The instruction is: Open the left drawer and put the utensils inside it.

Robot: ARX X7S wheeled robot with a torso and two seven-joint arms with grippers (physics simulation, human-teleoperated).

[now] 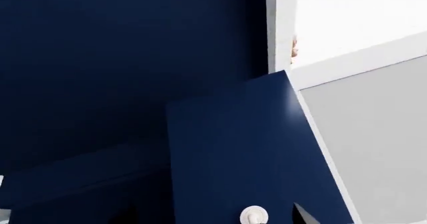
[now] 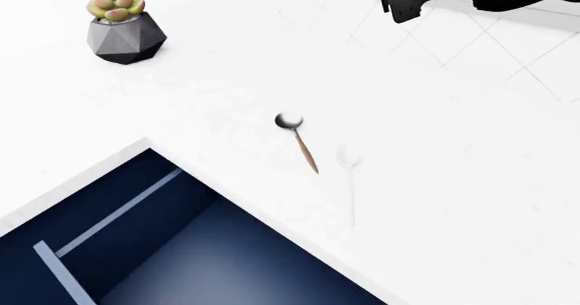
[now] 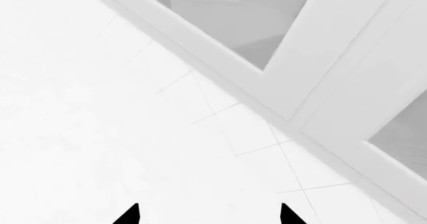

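The left drawer (image 2: 227, 257) stands pulled open at the lower left of the head view, navy inside with pale divider strips (image 2: 118, 213) and nothing lying in it. On the white counter beyond it lies the spoon (image 2: 299, 142), its metal bowl pointing away and its brown handle toward me. The pale fork (image 2: 349, 183) lies just right of it, faint against the counter. My right gripper (image 2: 408, 3) hangs high at the back right, far from both utensils, open and empty (image 3: 210, 216). Of my left gripper only one dark fingertip (image 1: 303, 215) shows, next to a white handle mount (image 1: 253, 215) on a navy panel (image 1: 247, 149).
A succulent in a faceted grey pot (image 2: 125, 26) stands at the counter's back left. A white window frame (image 3: 287, 84) and tiled sill run behind the right gripper. The white counter edge (image 1: 280, 29) and grey floor (image 1: 373, 144) show in the left wrist view.
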